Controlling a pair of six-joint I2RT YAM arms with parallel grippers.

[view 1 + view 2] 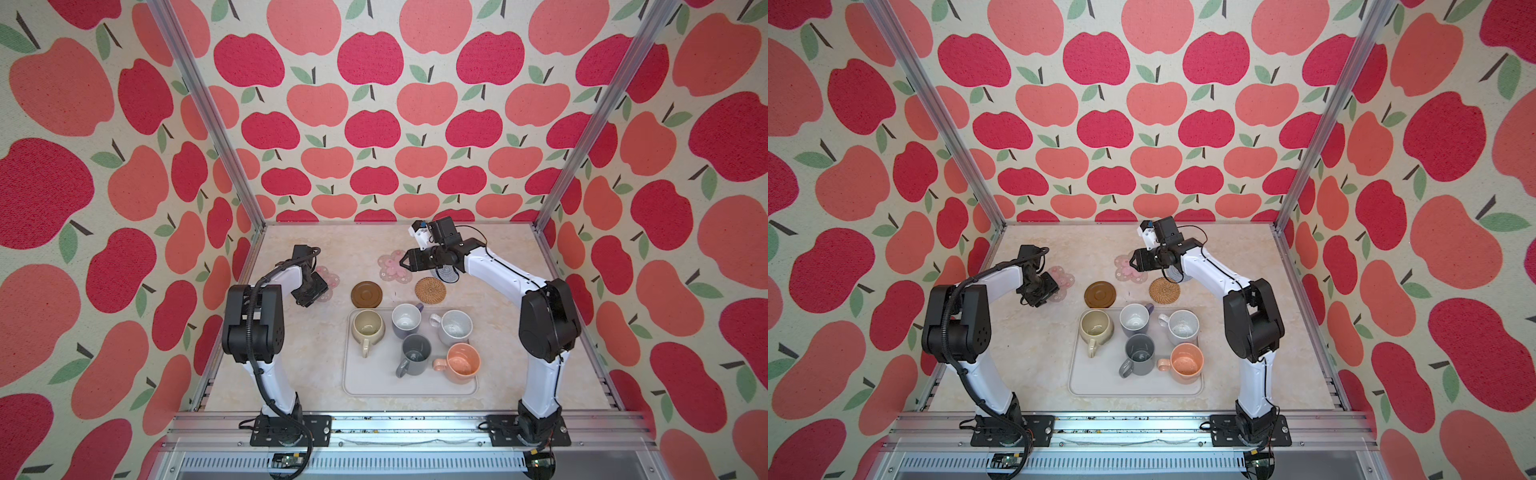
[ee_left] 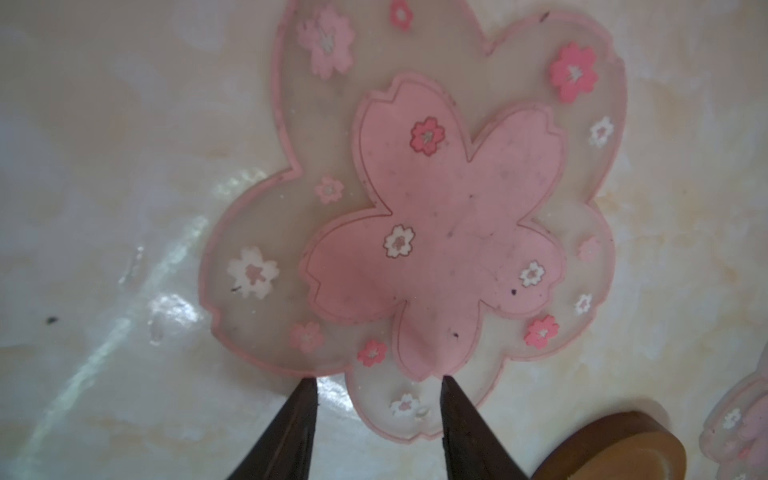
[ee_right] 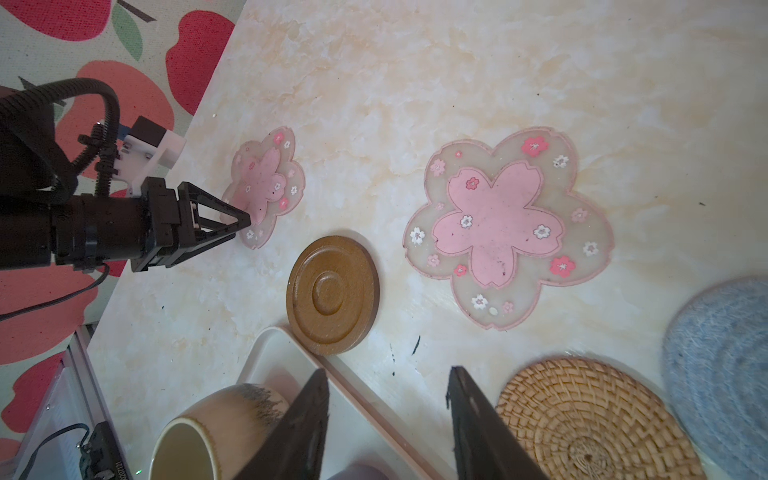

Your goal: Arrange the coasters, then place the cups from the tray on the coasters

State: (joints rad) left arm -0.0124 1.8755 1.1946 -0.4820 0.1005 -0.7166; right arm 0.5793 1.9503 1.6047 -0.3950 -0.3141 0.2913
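Leaving tray (image 1: 370,380), five cups (image 1: 415,353) aboard, by the front edge of the bench (image 1: 307,357). Holding right gripper (image 3: 387,372) mid-bench, jaws apart, empty. Straddling petal of pink coaster (image 2: 436,232) near left edge with left gripper (image 2: 376,380), jaws apart; risking buckling or dragging it toward brown coaster (image 2: 602,449) when pinching.

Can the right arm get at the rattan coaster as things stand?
Probably yes. The rattan coaster lies uncovered close by the right end effector, whose jaws stand apart and empty, and nothing seems to block the way.
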